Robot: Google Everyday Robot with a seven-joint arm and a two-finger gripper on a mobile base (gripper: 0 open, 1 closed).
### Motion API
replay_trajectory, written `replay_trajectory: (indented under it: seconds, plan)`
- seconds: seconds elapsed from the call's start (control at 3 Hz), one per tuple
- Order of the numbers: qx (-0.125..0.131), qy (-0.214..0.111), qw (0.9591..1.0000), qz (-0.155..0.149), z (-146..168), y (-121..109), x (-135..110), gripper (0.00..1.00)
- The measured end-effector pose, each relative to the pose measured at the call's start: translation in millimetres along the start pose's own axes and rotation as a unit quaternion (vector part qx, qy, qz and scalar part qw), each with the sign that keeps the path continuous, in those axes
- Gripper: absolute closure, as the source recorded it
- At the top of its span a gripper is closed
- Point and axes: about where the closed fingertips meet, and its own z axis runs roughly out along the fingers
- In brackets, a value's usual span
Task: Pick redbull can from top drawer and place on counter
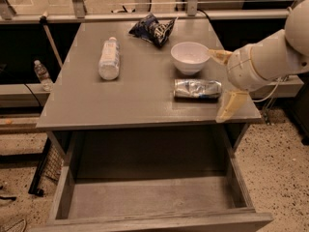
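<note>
The slim silvery redbull can [197,88] lies on its side on the flat grey worktop [140,95], just left of the cream claw [218,86], whose 2 fingers are spread wide and grip nothing.

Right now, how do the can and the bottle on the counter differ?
The can is silvery and shorter; the bottle is clear, white-labelled, longer. The can lies crosswise, the bottle front-to-back. The open gripper is at the can's right end, not the bottle's. Both lie sideways on the counter.
</note>
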Motion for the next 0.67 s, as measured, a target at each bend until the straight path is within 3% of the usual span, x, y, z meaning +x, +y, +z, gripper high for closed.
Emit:
replay_trajectory:
  seconds: [0.67]
  plan:
    - [0.02, 0.041, 0.9976, 0.053, -41.6, 7.7, 48.3, 0.0]
